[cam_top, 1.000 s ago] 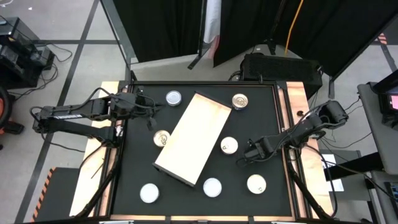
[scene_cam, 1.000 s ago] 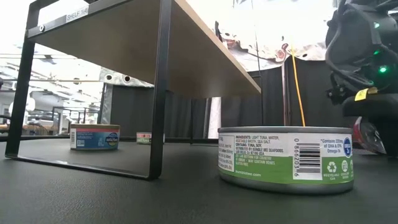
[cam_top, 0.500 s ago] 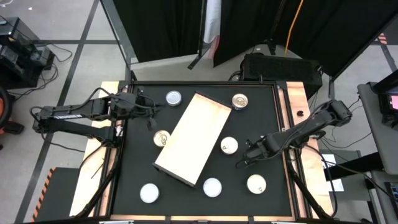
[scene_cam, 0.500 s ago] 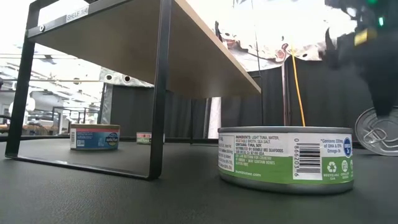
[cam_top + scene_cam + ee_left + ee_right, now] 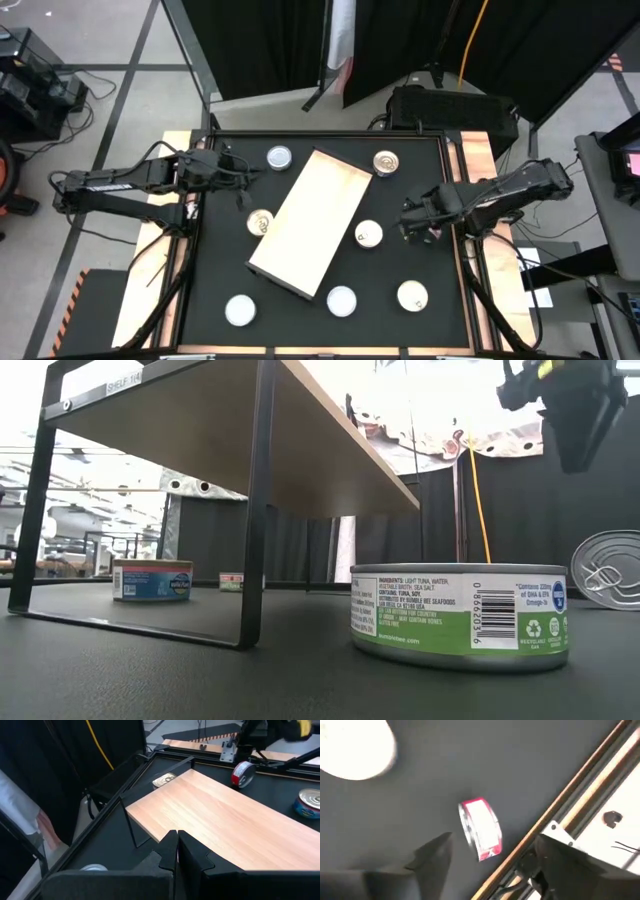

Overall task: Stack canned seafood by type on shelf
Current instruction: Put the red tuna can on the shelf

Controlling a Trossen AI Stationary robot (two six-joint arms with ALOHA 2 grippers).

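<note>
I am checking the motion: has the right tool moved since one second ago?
Yes. In the high view the right tool has gone toward the table's far edge, from below the level of the tin beside the shelf to slightly above it.

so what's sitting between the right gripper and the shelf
One silver-lidded tin lies flat between the right gripper and the shelf; the high view shows it.

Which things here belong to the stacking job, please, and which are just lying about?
Job: wooden shelf; seven flat tins around it; red tin on edge, below the right gripper; left gripper waiting at left.
Lying about: yellow cable; black case behind the table.
</note>
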